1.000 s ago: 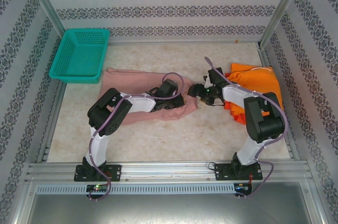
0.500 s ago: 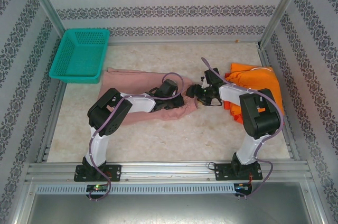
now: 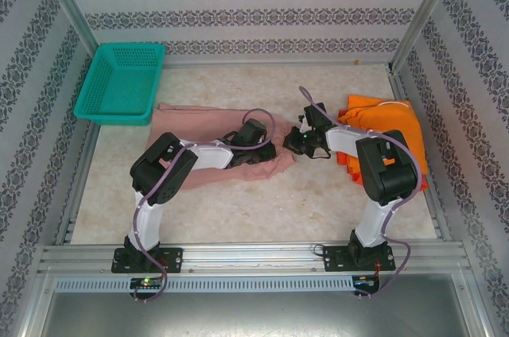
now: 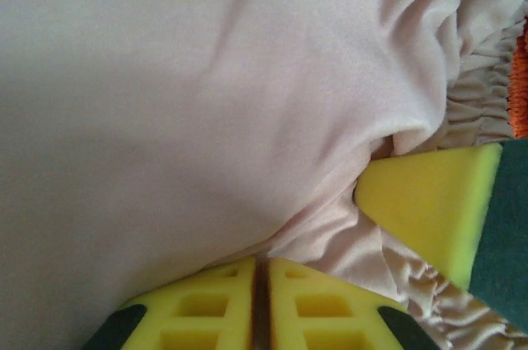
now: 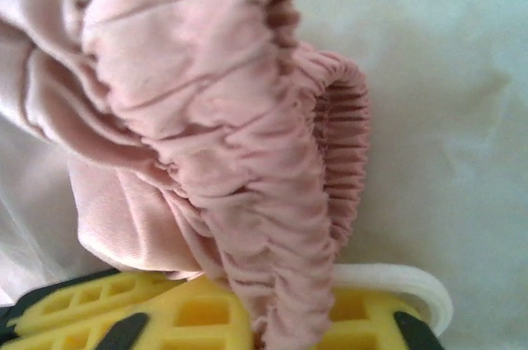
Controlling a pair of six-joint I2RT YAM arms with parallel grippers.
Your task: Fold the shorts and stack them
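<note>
Striped floral wallpaper walls (image 3: 238,3); beige marbled tabletop (image 3: 238,202); aluminium frame rail (image 3: 254,256) along near edge.

Three shorts: one pink pair (image 3: 199,117), one bright orange pair (image 3: 390,117), one red-orange pair (image 3: 345,164). One teal basket (image 3: 119,83) far left. Two arms: left arm (image 3: 163,168), right arm (image 3: 387,168).

Both arms bend in toward the middle, elbows raised and wrists low. The left gripper (image 3: 270,149) has its fingers pressed together. The right gripper (image 3: 296,142) is clamped on the shorts (image 5: 214,144).
</note>
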